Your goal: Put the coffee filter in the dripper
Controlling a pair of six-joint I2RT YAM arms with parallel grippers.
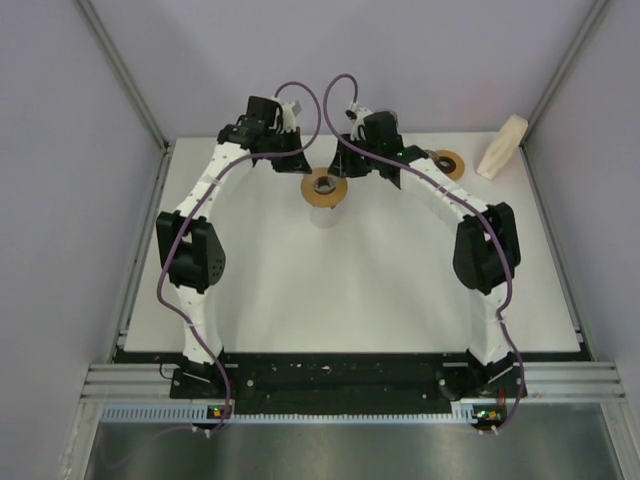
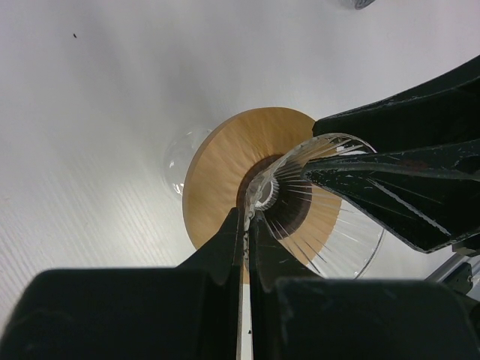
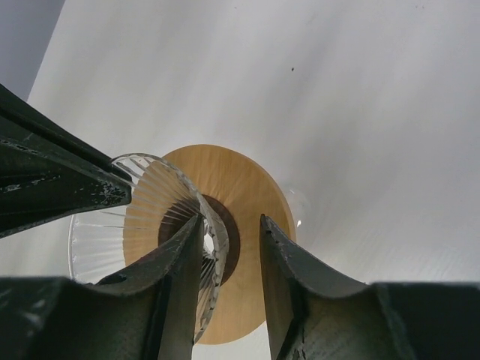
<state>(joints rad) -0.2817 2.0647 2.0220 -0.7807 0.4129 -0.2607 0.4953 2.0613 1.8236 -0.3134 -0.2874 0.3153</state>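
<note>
Left gripper (image 2: 245, 216) clenched on the dripper (image 1: 323, 188) rim, right gripper (image 3: 231, 225) jaws apart astride it; coffee filters (image 1: 503, 145) lie well right of the dripper, untouched, and I'd say the right gripper closes on the rim next
</note>
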